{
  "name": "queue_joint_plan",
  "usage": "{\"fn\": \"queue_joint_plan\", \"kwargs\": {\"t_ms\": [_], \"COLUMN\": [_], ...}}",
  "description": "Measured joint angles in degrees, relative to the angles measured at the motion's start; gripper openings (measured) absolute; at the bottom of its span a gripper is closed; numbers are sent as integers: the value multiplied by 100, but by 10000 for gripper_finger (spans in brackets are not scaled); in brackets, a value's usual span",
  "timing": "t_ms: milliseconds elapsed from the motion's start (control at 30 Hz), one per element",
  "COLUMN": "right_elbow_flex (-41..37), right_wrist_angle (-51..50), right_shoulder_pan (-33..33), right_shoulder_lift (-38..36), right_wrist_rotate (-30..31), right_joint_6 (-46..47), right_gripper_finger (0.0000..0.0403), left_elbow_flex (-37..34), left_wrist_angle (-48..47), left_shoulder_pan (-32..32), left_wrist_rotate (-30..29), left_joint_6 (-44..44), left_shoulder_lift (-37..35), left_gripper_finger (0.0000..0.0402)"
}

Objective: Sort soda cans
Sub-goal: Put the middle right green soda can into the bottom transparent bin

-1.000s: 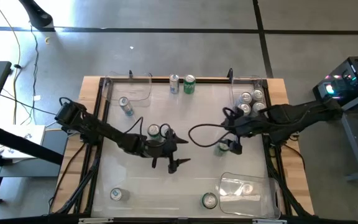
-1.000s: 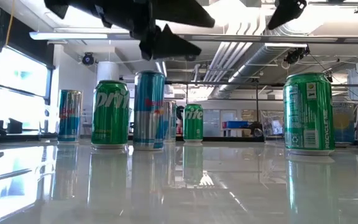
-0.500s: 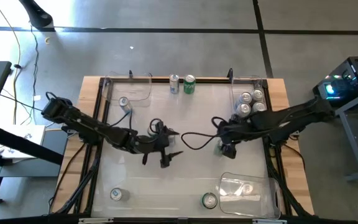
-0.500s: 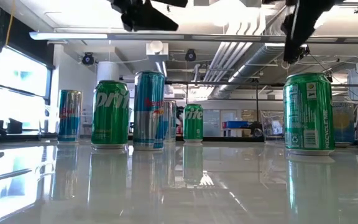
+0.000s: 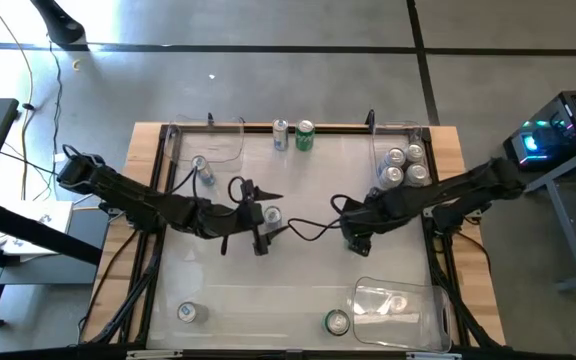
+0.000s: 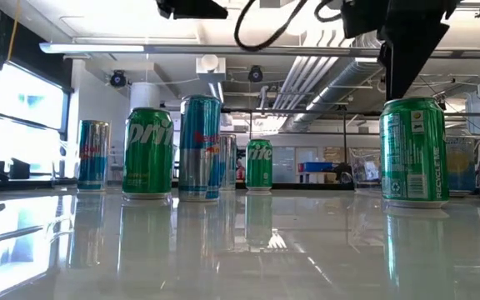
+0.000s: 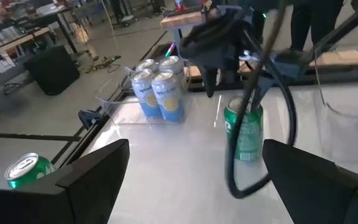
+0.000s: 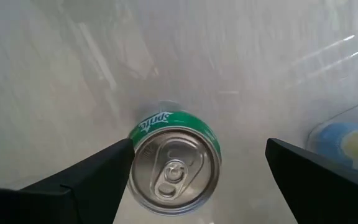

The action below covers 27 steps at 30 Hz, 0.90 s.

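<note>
My right gripper (image 5: 353, 239) hangs open, pointing down, right over an upright green soda can (image 8: 176, 163) near the table's middle right. Its fingers stand on either side of the can's silver top and, in the low view, just above the can (image 6: 413, 152). My left gripper (image 5: 258, 218) is open above the table's middle, high over a green can (image 6: 148, 152) and a blue-silver can (image 6: 200, 147). A silver can top (image 5: 271, 213) shows beside it. More cans stand at the far edge (image 5: 305, 135), the near edge (image 5: 336, 321) and the near left (image 5: 186, 312).
A clear bin at the far right (image 5: 380, 150) holds several blue-white cans (image 7: 157, 87). A clear bin at the far left (image 5: 230, 128) is empty. A third clear bin (image 5: 423, 300) sits at the near right corner. A black cable (image 5: 308, 222) loops between the arms.
My right gripper moved a little toward the table's left, came over the green can and lowered toward its top. My left gripper drew back toward the left and far edges and rose, leaving only its underside at the top of the low view. No can moved.
</note>
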Motion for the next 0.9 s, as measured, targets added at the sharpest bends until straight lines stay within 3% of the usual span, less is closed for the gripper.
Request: {"fn": "queue_joint_plan", "kwargs": {"t_ms": [433, 733, 900], "right_elbow_flex": [-13, -7, 217], "right_wrist_angle": [55, 144, 36], "right_shoulder_pan": [-62, -472, -606], "right_shoulder_lift": [424, 641, 604], "right_wrist_rotate": [-563, -892, -872], "right_joint_6": [-482, 1474, 1592], "right_gripper_finger": [364, 343, 342], "left_elbow_flex": [0, 0, 0], "left_wrist_angle": [-334, -362, -370], "left_shoulder_pan": [-2, -146, -249], "left_wrist_rotate": [8, -5, -77], "left_joint_6": [-330, -372, -387], "left_shoulder_lift": [57, 59, 58], "left_gripper_finger": [365, 365, 365]}}
